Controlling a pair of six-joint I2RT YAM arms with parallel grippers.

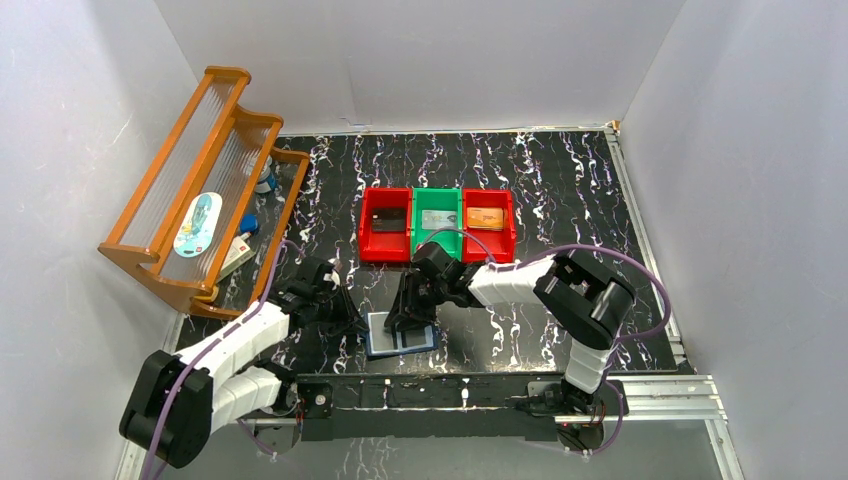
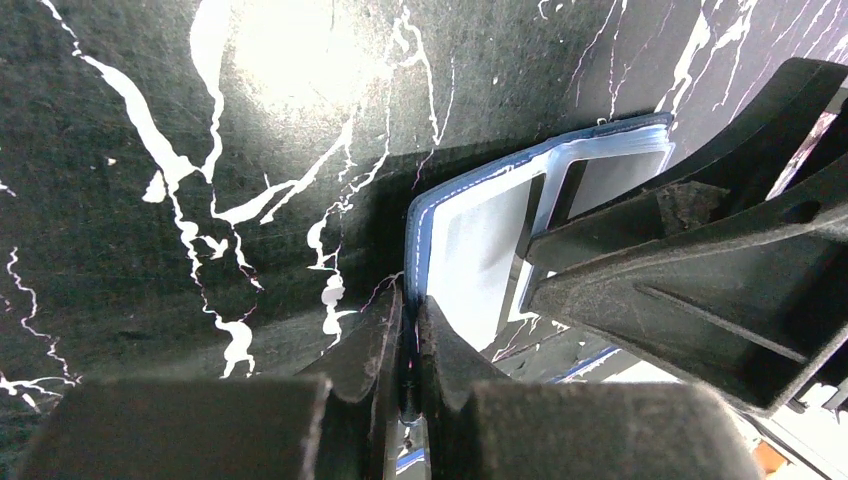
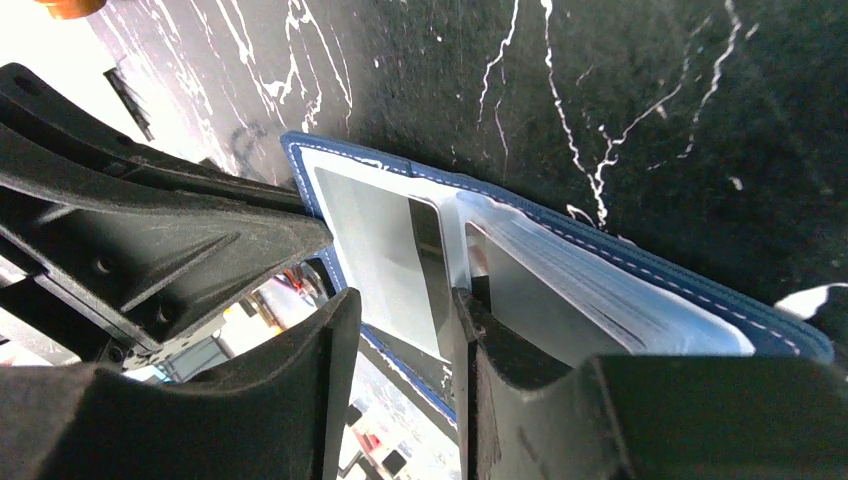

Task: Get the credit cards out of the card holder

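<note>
I pinch the card holder's (image 2: pixel 465 250) left edge in my left gripper (image 2: pixel 410 300); my right gripper (image 3: pixel 405 300), jaws apart, is poised directly over its plastic sleeves (image 3: pixel 600 290).

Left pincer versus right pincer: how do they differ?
The left pincer is shut on the card holder's blue cover edge; the right pincer stands open over its clear sleeves. The left pincer reaches in from the holder's left, the right pincer from its far side. Both meet at the holder.

Lab robot cell: white panel walls (image 1: pixel 450 60), aluminium frame (image 1: pixel 660 395), marbled black table (image 1: pixel 560 170).
</note>
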